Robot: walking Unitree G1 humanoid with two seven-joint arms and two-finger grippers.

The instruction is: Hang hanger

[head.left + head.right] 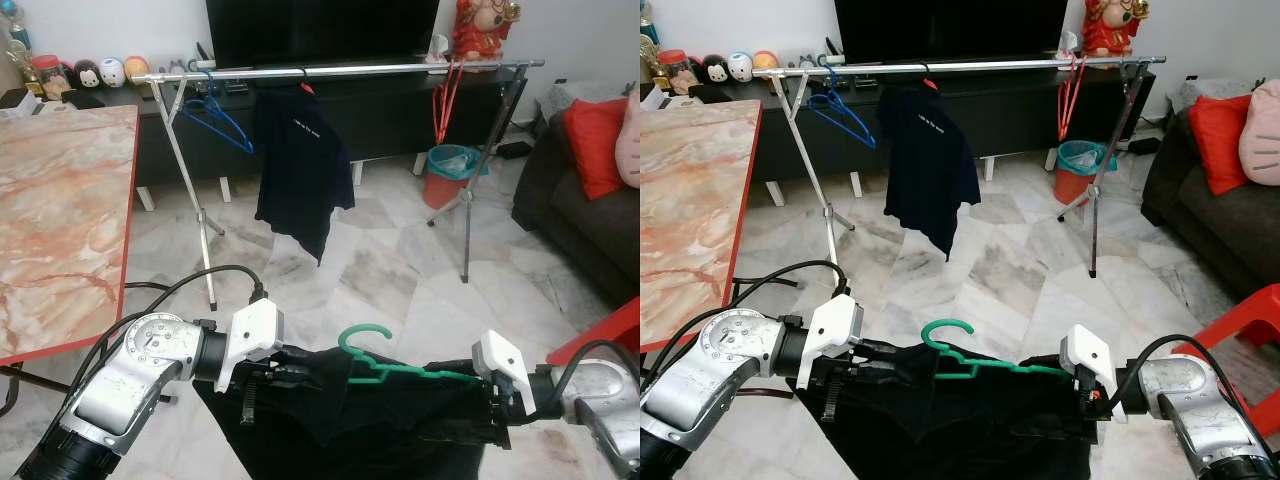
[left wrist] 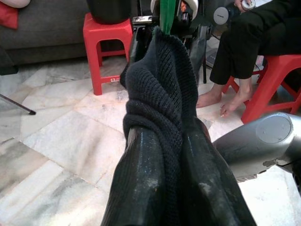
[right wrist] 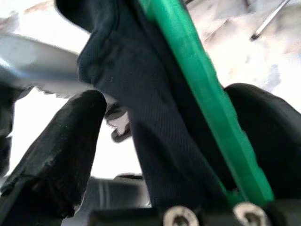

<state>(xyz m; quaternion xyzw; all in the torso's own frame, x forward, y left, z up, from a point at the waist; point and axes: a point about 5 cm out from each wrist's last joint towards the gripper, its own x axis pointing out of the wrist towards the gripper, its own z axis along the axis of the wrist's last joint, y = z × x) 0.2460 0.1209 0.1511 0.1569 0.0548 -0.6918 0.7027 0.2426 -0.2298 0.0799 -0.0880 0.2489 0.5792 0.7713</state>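
Left tool clamped a dark garment (image 1: 400, 420) on a green hanger (image 1: 385, 368); right tool stood open around them.
Beyond stood a clothes rail (image 1: 340, 71) bearing a hung dark shirt (image 1: 298, 165).

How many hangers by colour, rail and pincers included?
Green: 1, the green hanger carrying a dark garment, held by left pincer, with right pincer open around it.
Blue: 1, the blue hanger on the rail.
Red: 1 showing, the red hanger on the rail; a red hook tip tops the hung shirt, uncounted.
Total: 3
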